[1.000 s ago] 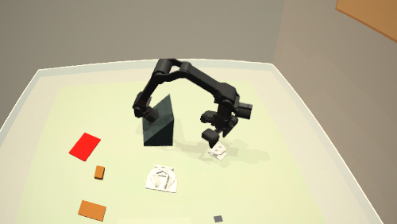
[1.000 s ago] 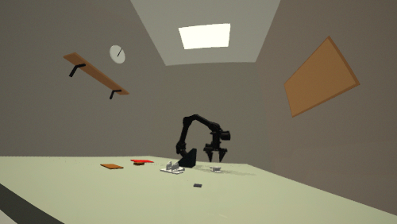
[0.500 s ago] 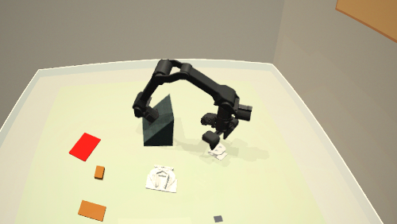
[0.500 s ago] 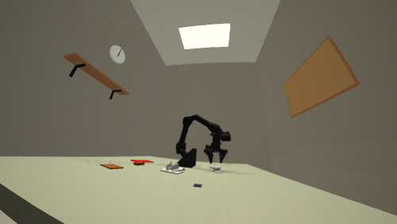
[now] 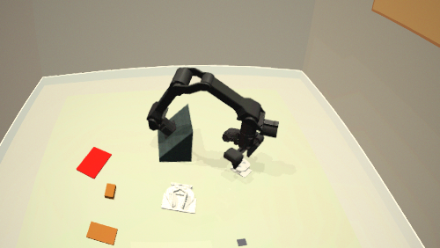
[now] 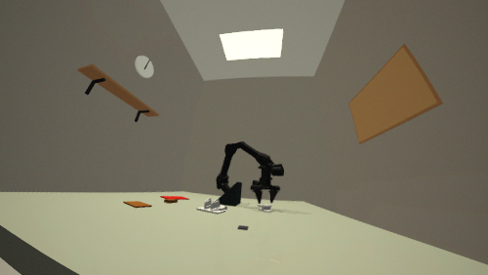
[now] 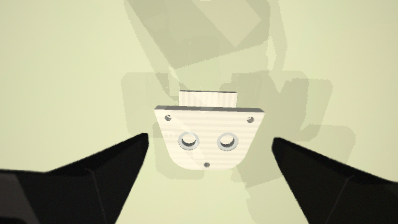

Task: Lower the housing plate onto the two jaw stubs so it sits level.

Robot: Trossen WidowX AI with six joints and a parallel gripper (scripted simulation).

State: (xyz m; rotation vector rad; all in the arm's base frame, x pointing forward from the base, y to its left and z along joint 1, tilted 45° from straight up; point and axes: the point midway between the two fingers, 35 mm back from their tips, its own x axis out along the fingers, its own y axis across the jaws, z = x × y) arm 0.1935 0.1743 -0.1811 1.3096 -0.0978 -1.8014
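The white housing plate [image 5: 243, 170] [image 6: 265, 208] [image 7: 207, 152] is a tapered piece with two round holes and three small ones, and a block shows along its wide edge in the wrist view. It is on the table, apart from the white base [image 5: 167, 207] [image 6: 202, 209], which carries the upright jaws [image 5: 179, 196] [image 6: 213, 203]. My gripper [image 5: 243, 161] [image 6: 265, 202] [image 7: 211, 141] is open and points down just above the plate. Its fingers stand on either side of the plate's width, with a gap at each side. The pins are too small to make out.
The dark wedge [image 5: 178, 147] [image 6: 232, 195] stands at the arm's foot. A red sheet [image 5: 94, 163] [image 6: 174, 198], a small orange block [image 5: 110, 191] [image 6: 171, 201] and an orange plate [image 5: 102, 233] [image 6: 137, 204] lie left of the base. A grey tile [image 5: 241, 242] [image 6: 243, 227] lies in front.
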